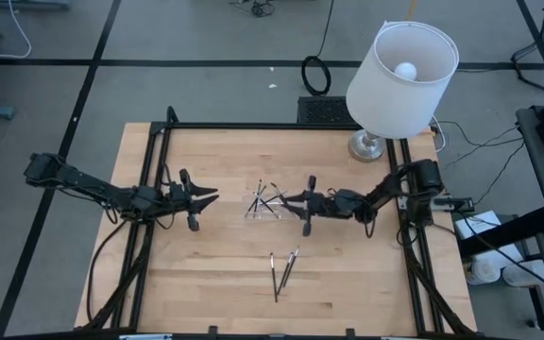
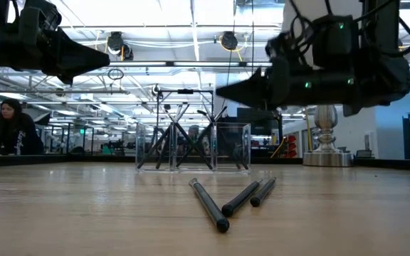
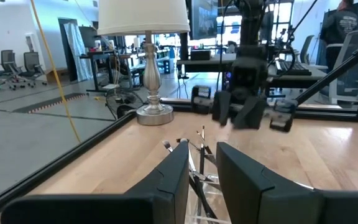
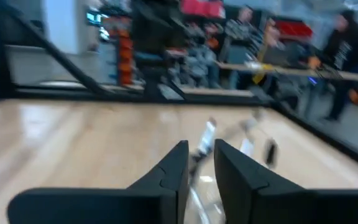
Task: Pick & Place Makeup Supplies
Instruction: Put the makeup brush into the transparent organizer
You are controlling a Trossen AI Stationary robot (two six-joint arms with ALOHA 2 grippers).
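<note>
- Three dark makeup sticks (image 1: pixel 282 269) lie loose near the bench's (image 1: pixel 196 283) front edge, awaiting pickup.
- Mid-bench, the clear tray (image 1: pixel 263 203) holds crossed sticks (image 1: pixel 270 196), leaning on its walls.
- Right tool (image 1: pixel 302 201) hovers beside it, fingers slightly parted, apparently just releasing.
- Left tool (image 1: pixel 203 195) waits, narrowly parted, empty.

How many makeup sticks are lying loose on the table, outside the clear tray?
3 makeup sticks lie loose on the table's near side: one, a second and a third close together. More stand crossed in the clear tray; those overlap too much to count.
</note>
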